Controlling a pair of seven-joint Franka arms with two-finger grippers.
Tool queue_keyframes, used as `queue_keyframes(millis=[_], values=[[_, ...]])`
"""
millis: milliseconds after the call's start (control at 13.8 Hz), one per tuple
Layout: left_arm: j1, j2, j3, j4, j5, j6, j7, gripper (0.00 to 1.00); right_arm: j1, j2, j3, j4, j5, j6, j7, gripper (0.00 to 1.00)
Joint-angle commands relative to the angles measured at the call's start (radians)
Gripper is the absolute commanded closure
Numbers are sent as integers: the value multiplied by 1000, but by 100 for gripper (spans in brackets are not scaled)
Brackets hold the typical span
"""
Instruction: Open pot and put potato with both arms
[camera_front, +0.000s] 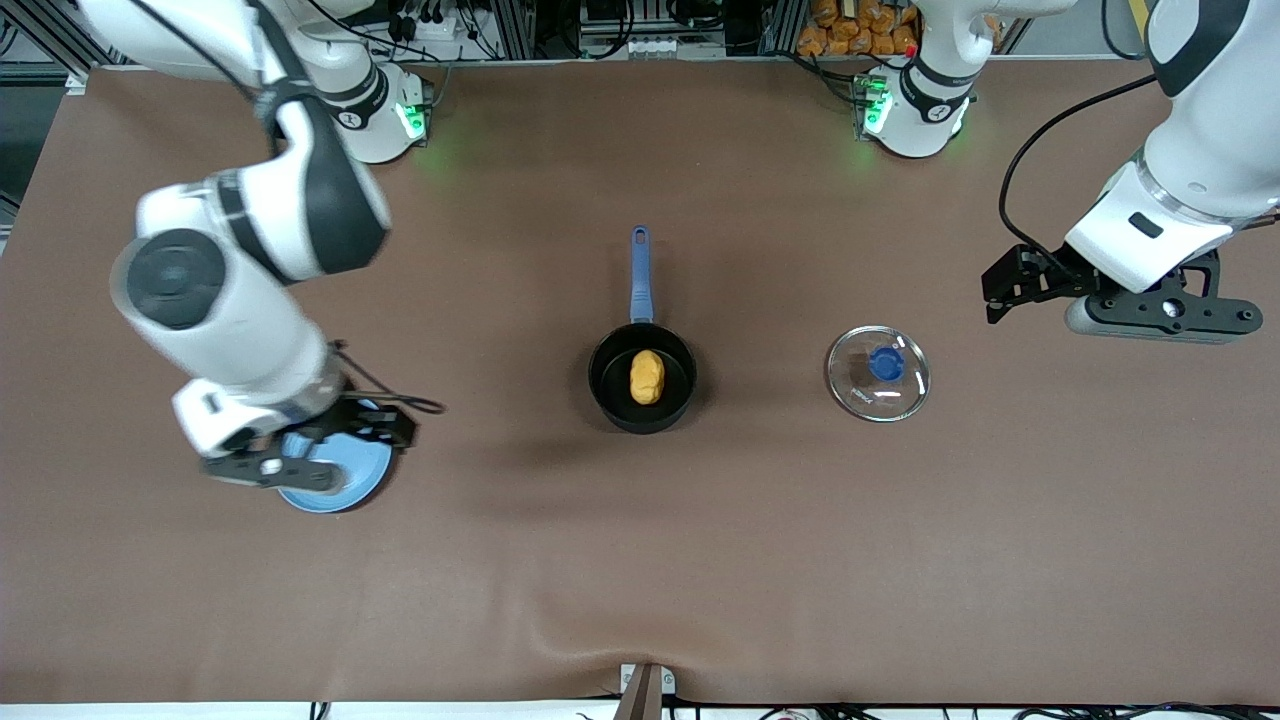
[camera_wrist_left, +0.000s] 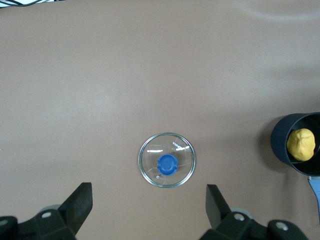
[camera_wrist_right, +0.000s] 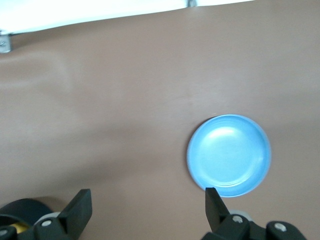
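A: Start with the 2 grippers. The left gripper (camera_wrist_left: 149, 210) hangs in the air toward the left arm's end of the table, fingers spread wide and holding nothing. The right gripper (camera_wrist_right: 148, 212) is over the plate (camera_front: 345, 478) at the right arm's end, also spread and empty.

B: And the task's things?

A: The pot (camera_front: 642, 378) sits mid-table with its blue handle (camera_front: 640, 272) pointing toward the robots' bases. The potato (camera_front: 646, 377) lies inside it. The lid (camera_front: 878, 372) rests flat on the table, knob (camera_front: 886, 362) up, well apart from the pot toward the left arm's end.

B: So which step is this?

A: I judge both steps done: pot opened, potato in. All that seems left is for the arms to pull clear or wait.

B: If the lid had to go back on?

A: The left gripper would have to drop over the knob, close on it, and carry the lid across to the pot. The wrist view shows the knob between its fingers' line, so little sideways correction looks needed.

B: Anything in the way?

A: Nothing lies between lid and pot. The plate is bare, and sits well apart from the pot.
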Motion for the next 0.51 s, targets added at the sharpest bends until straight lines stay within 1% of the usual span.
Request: queue_keyframes(millis=[0, 145, 289, 434], values=[[14, 12, -12, 16, 24, 5, -9, 0, -95, -130, 27, -143, 12, 6, -91, 0], [19, 12, -11, 20, 24, 6, -8, 0, -191, -178, 24, -183, 98, 2, -201, 0], [19, -8, -8, 11, 22, 7, -8, 0, -260, -239, 24, -246, 118, 5, -290, 0], [57, -75, -14, -62, 23, 17, -9, 0, -302, -295, 24, -297, 120, 5, -347, 0]])
